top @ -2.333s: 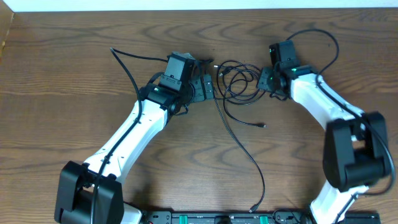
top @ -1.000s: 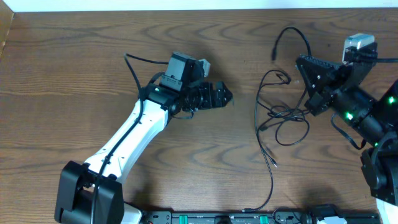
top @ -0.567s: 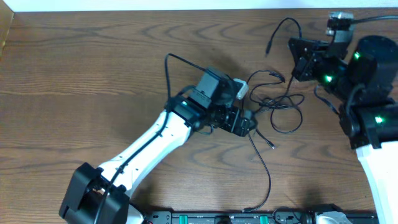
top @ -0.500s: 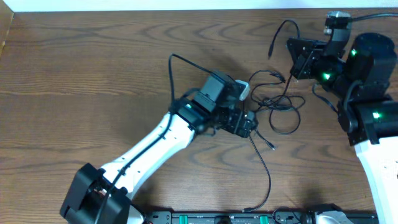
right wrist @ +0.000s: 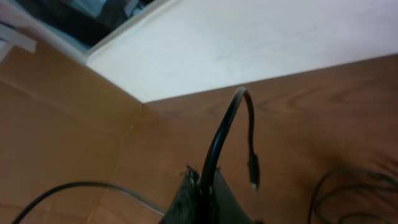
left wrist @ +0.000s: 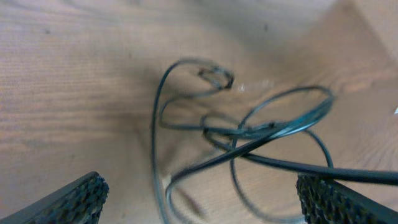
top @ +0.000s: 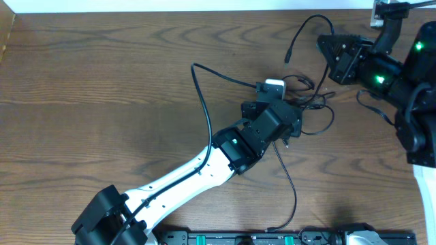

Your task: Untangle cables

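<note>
Well, our left pincer (left wrist: 205, 200) hangs wide open, empty, above the tangle of thin black cables (left wrist: 249, 130); beside that tangle our right pincer (right wrist: 202, 186) pinches one black cable (right wrist: 219, 134).

Your right gripper (right wrist: 200, 200): one, clamped tight on a black cable (right wrist: 219, 140). The cable arcs up and over; its plug (right wrist: 253, 169) hangs free above the table (right wrist: 323, 106). Further loops (right wrist: 341, 180) lie at your lower right.

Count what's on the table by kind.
Arms: 2 (left arm, right arm)
Black cables: 2, as far as I can trace (long cable, raised cable)
Total: 4
</note>
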Available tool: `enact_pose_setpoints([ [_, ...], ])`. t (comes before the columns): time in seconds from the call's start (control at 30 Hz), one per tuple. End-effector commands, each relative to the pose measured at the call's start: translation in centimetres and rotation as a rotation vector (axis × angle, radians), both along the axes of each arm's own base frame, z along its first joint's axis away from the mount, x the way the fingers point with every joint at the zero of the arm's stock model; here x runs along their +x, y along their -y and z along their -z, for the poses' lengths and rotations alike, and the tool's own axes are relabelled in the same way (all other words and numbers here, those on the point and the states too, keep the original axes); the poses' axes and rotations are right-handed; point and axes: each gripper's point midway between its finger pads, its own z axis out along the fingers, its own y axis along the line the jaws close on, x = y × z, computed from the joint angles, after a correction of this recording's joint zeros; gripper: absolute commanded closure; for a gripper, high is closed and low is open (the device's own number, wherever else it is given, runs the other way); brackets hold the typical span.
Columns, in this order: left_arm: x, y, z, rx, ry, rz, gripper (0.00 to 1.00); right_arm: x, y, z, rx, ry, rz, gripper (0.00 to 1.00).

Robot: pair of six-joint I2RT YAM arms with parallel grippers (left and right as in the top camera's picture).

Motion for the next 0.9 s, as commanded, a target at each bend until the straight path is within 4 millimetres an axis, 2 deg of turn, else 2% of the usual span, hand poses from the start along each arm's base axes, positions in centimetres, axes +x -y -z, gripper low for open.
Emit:
enact_pose_setpoints([
  [0.0,0.8,-0.4,-1.4,-0.061,0.032,-0.074,0.02,-1.9,-0.6,-2.8,0.033,0.033,-0.045,0.99],
  [0.13,0.8,0.6,-2.0,-0.118,0.035,-0.058,0.02,-2.8,-0.8,-3.7,0.048,0.028,-0.065,0.99],
  [0.27,1.5,1.1,-1.8,-0.132,0.054,-0.068,0.02,-4.1,-2.0,-4.6,0.097,0.025,-0.147,0.99],
  [0.4,3.4,0.6,-0.9,-0.111,0.118,-0.165,0.02,-4.9,-2.3,-5.1,0.106,0.033,-0.176,0.99],
  [0.5,5.0,-0.1,0.6,-0.075,0.162,-0.249,0.02,-5.3,-1.8,-5.6,0.098,0.055,-0.149,0.99],
  [0.67,6.3,-2.0,4.6,0.046,0.15,-0.331,0.02,-5.3,0.5,-7.1,0.035,0.142,-0.005,0.99],
  [0.77,6.7,-4.1,6.7,0.137,0.109,-0.362,0.02,-5.2,2.9,-8.4,-0.032,0.202,0.136,0.99],
  [0.87,6.9,-5.8,7.6,0.193,0.077,-0.384,0.02,-5.0,6.5,-10.3,-0.106,0.271,0.317,0.99],
])
